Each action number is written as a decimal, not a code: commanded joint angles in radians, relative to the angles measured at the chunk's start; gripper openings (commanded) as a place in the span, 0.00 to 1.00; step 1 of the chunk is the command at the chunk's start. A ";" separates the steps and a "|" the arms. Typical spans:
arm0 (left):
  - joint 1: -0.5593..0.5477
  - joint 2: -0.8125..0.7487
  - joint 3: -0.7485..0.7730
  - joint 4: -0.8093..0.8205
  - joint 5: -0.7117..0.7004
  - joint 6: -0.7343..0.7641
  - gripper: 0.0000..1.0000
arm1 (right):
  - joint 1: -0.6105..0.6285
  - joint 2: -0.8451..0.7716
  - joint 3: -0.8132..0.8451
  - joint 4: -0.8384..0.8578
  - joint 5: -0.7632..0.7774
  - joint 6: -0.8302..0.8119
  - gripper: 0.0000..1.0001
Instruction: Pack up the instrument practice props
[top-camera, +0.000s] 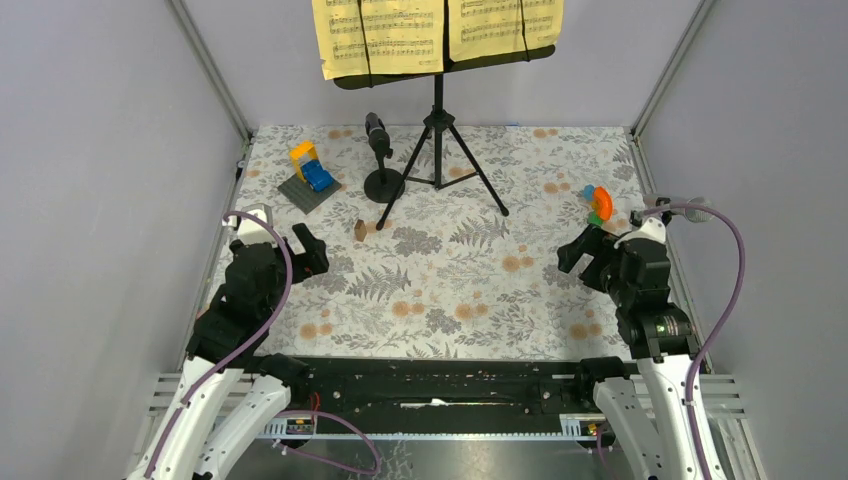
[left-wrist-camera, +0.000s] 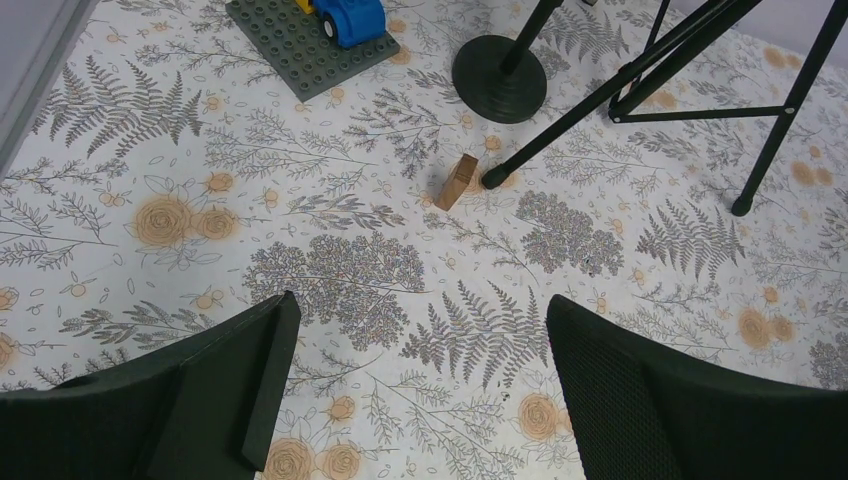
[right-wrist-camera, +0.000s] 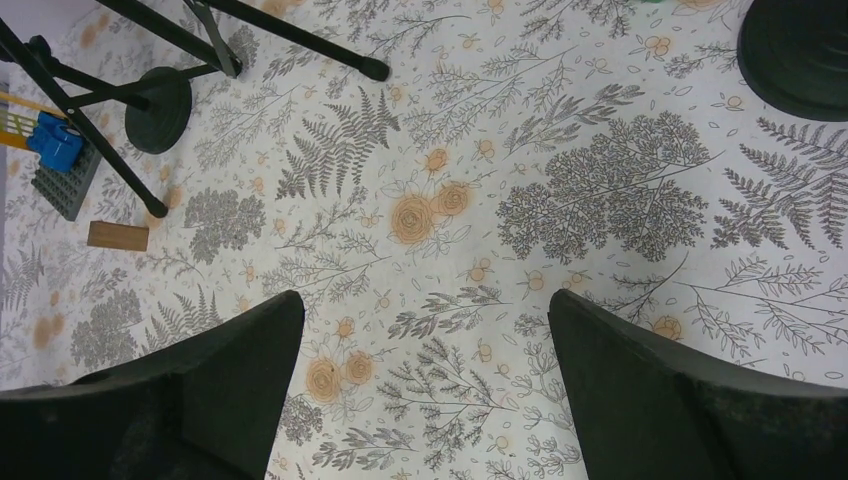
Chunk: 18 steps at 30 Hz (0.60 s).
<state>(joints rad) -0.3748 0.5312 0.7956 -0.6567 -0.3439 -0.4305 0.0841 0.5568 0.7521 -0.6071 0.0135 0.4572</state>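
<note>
The black music rack (top-camera: 440, 68) stands at the back on tripod legs (top-camera: 441, 150), holding yellow sheet-music pages (top-camera: 385, 35). A black microphone (top-camera: 377, 135) sits on a short post with a disc base (top-camera: 384, 185) by the left leg; that base (left-wrist-camera: 499, 78) also shows in the left wrist view. A second black disc base (right-wrist-camera: 798, 55) lies at the right wrist view's upper right. My left gripper (top-camera: 308, 248) (left-wrist-camera: 420, 310) and right gripper (top-camera: 577, 252) (right-wrist-camera: 425, 305) hover open over bare cloth, holding nothing.
A yellow-and-blue block build (top-camera: 308, 170) on a grey plate sits back left. A small wooden block (top-camera: 360, 230) (left-wrist-camera: 456, 182) lies by the tripod's front-left foot. An orange-green-blue toy (top-camera: 598, 204) is just beyond the right gripper. Grey walls enclose the floral cloth (top-camera: 450, 290).
</note>
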 joint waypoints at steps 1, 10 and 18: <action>-0.002 0.000 -0.001 0.025 -0.028 -0.008 0.99 | -0.004 0.014 -0.004 0.055 -0.068 -0.002 1.00; -0.002 0.096 -0.003 0.027 0.011 0.002 0.99 | -0.003 0.037 -0.038 0.163 -0.190 0.039 1.00; 0.000 0.117 -0.001 0.028 0.024 0.004 0.99 | 0.000 0.226 -0.084 0.575 -0.524 0.054 1.00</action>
<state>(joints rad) -0.3748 0.6697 0.7910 -0.6571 -0.3378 -0.4305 0.0841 0.6964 0.6964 -0.3614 -0.2703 0.4953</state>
